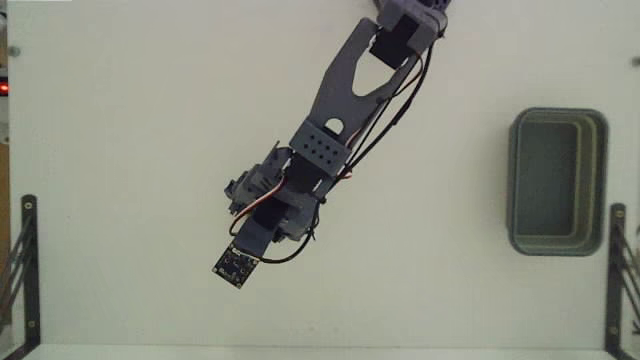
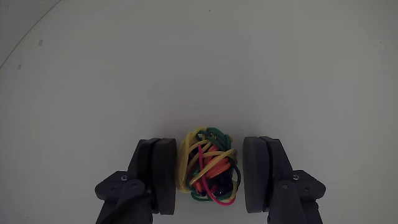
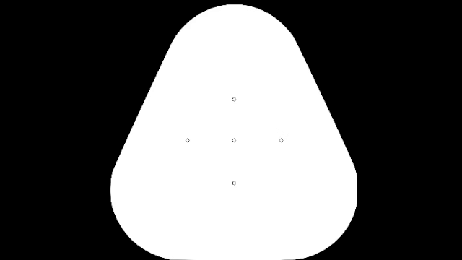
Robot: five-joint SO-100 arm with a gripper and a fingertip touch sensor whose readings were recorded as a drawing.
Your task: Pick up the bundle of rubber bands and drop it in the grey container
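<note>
Wrist view: the bundle of rubber bands [image 2: 207,167] sits between the end effector [image 2: 211,174] pads, touching the left one; not yet clenched; grey container [image 1: 557,181] lies far right in the fixed view.

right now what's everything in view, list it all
rubber band ball: one, mostly yellow with green, red and blue strands, on the table between the fingers in the wrist view; hidden under the arm in the fixed view
tub: one, grey-green, empty as far as seen, at the right of the fixed view
table: one, white, bare surface under everything
brackets: two, black, at the left and right lower edges of the fixed view
circuit board: one, black square with small dots, at the arm's tip in the fixed view
arm: one, grey with black motors and wires, reaching from the top toward lower left in the fixed view
gripper: one, dark pads either side of the ball, small gap to the right pad
</note>
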